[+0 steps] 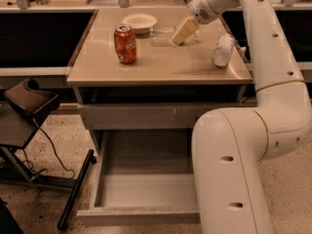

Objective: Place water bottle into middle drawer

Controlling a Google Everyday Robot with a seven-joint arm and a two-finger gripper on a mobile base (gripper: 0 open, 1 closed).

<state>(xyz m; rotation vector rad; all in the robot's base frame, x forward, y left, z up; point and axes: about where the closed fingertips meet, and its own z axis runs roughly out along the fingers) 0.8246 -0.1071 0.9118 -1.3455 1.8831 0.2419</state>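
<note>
The clear water bottle [162, 34] lies on its side at the back of the tan tabletop, just right of a white bowl. My gripper [184, 30] hangs from the arm that reaches in from the upper right. It is low over the tabletop at the bottle's right end, partly in front of it. Whether it touches the bottle I cannot tell. The middle drawer [141, 191] is pulled out under the table, its flat grey bottom bare. My arm's large white link covers its right part.
An orange-red soda can [125, 44] stands front left on the tabletop [161, 65]. A white bowl [139, 22] sits behind it. A whitish bottle-like object [223, 50] lies at the right edge. A closed scratched drawer front [141, 116] is above the open drawer. A black stand [29, 106] is at left.
</note>
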